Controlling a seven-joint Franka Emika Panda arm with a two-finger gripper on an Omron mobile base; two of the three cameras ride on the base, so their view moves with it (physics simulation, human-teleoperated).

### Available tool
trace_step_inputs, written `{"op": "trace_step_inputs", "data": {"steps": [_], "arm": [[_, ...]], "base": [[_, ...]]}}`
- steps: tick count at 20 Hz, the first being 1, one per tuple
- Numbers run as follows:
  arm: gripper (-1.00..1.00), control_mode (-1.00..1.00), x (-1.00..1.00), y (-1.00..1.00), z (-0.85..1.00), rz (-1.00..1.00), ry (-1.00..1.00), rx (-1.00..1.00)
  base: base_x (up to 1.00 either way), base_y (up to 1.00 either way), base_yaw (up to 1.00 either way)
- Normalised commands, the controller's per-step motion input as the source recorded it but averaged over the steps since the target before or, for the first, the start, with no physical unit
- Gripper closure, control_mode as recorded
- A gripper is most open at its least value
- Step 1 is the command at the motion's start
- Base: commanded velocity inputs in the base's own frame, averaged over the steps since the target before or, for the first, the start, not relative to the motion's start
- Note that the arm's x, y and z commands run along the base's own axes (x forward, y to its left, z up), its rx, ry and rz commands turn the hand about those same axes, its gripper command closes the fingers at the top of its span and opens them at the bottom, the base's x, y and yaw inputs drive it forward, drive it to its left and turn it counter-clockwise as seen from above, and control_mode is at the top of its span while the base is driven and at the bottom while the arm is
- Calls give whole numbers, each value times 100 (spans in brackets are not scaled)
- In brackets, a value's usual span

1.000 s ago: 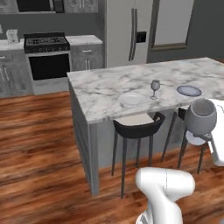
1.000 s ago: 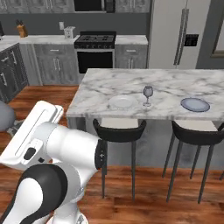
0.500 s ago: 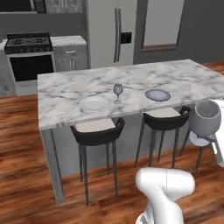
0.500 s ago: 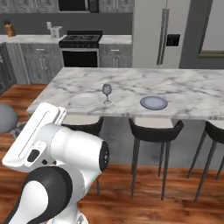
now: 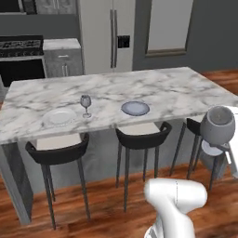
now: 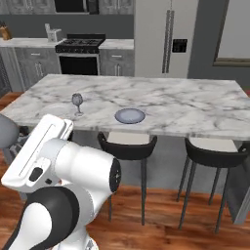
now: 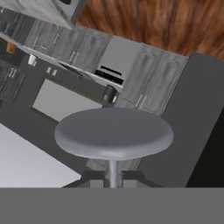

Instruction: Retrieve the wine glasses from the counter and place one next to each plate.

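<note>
One wine glass (image 5: 85, 104) (image 6: 76, 102) stands upright on the long marble island, just right of the white plate (image 5: 59, 116). The blue-grey plate (image 5: 135, 108) (image 6: 130, 116) lies further right along the island's near edge, with nothing beside it. A second wine glass (image 5: 218, 126) hangs in the air at the right of the left base view. Its grey bowl (image 6: 6, 134) also shows at the left edge of the right base view. In the hand view its round foot (image 7: 113, 132) looms large and its stem runs down into my gripper (image 7: 111, 179), which is shut on it.
Two dark stools (image 5: 142, 135) (image 5: 58, 151) stand at the island's near side, with more to the right (image 6: 215, 151). Behind are the fridge (image 5: 109, 35), the stove (image 6: 78, 46) and a short marble counter (image 5: 60, 44). The floor is wood.
The whole picture has shifted left, so the base has driven to the right along the island. The glass in my gripper keeps its place in the views.
</note>
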Motion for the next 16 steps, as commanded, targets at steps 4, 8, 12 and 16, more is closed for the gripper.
{"op": "trace_step_inputs", "data": {"steps": [4,8,12,16], "arm": [[100,100,0,0,0,0,0,0],[100,100,0,0,0,0,0,0],[100,100,0,0,0,0,0,0],[100,100,0,0,0,0,0,0]], "base": [[100,-64,30],[96,-64,26],[26,-81,19],[45,-25,0]]}}
